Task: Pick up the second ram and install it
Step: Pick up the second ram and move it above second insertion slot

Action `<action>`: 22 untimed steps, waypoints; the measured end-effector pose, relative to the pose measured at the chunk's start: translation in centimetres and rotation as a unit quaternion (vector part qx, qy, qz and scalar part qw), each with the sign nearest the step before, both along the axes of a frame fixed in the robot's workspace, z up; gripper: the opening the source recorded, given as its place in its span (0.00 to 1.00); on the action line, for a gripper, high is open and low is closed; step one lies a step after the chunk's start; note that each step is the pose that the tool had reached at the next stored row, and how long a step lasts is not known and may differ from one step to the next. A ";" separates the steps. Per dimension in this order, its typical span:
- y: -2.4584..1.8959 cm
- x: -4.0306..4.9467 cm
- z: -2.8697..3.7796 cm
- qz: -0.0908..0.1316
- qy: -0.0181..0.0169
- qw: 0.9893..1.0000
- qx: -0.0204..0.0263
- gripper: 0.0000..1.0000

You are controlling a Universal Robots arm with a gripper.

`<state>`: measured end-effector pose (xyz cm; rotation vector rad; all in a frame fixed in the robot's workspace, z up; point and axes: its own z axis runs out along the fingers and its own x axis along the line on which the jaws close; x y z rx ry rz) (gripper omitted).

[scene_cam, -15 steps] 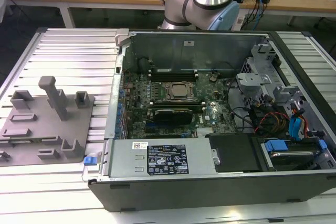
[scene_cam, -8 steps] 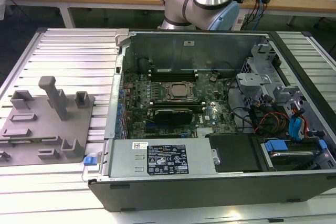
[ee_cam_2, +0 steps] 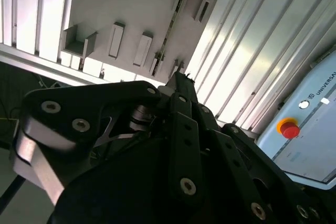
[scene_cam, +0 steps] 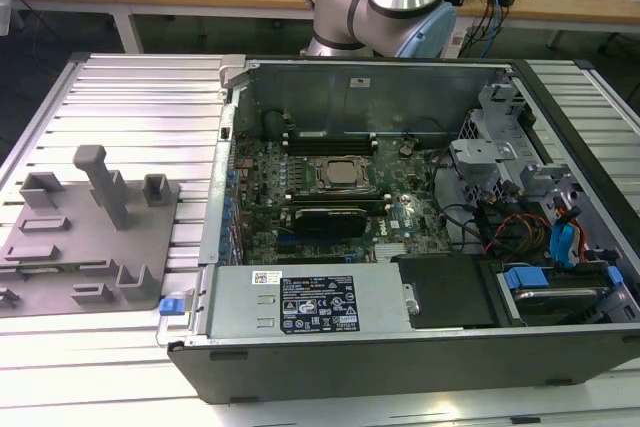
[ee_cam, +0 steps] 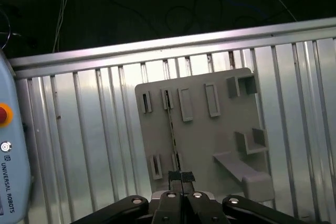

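Observation:
The second ram [ee_cam: 172, 129] stands on its edge in the grey fixture plate [ee_cam: 220, 129], seen as a thin dark strip running between two pairs of slotted holders. It also shows as a thin line [ee_cam_2: 169, 30] in the second wrist view. My gripper [ee_cam: 181, 176] hovers well above the plate, in line with the near end of the stick, and its tips [ee_cam_2: 181, 78] point down at the plate. The fingers are shut together with nothing between them. In the exterior view the fixture plate [scene_cam: 90, 237] lies at the left, beside the open computer case [scene_cam: 400, 347].
Inside the case lie the motherboard, the processor socket [scene_cam: 333, 175], long black memory slots [scene_cam: 330, 137], cables and a drive bay at the exterior view's right. A ribbed metal table [scene_cam: 130, 97] carries everything. A pendant with a red button [ee_cam_2: 288, 128] lies near the plate.

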<state>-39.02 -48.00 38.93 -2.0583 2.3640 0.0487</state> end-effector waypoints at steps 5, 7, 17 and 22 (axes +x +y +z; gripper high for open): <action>0.00 0.00 0.00 0.001 0.000 1.000 0.000 0.17; 0.00 0.00 0.00 0.001 0.000 1.000 0.000 0.30; 0.00 0.00 -0.88 0.007 0.000 1.000 0.000 0.36; 0.00 0.00 -1.65 0.021 0.000 1.000 0.000 0.36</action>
